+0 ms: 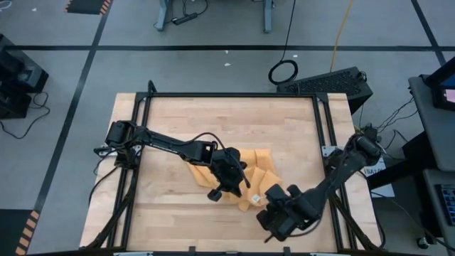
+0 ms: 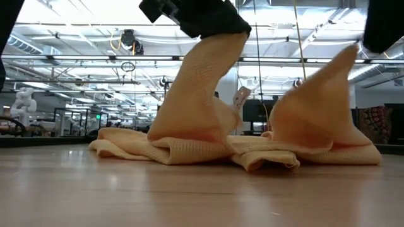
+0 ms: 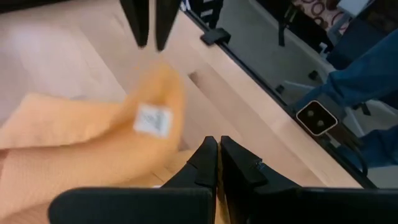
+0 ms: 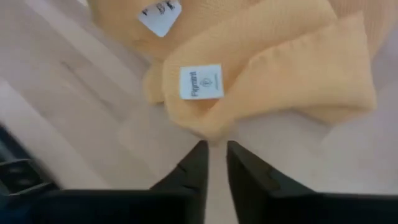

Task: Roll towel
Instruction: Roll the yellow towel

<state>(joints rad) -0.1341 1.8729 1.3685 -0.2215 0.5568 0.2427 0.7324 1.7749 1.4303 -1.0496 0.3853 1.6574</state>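
A pale wooden counter (image 1: 178, 121) with a black frame carries one orange-yellow towel (image 1: 260, 171), crumpled and partly folded, lying toward the near edge and a little right of the middle.

Nearest, by the near edge toward the right corner, the right gripper (image 4: 213, 163) hovers just off the towel's closest fold. Its two dark fingers (image 4: 194, 163) stand slightly apart with bare wood showing between them, and the cloth's edge sits just past their tips; they hold nothing that can be seen. A white label (image 4: 201, 82) is sewn on the fold directly ahead of them.

A little farther in, over the towel's left part, the left gripper (image 3: 214, 152) has its fingers (image 3: 202, 162) pressed together. From counter level a peak of cloth rises straight up into this dark gripper, so it appears pinched on the towel. A second peak stands to its side, reaching toward the other arm.

Beyond the far edge lies grey floor with dark tape lines, a coiled cable (image 1: 283, 71) and a black case (image 1: 334, 84).
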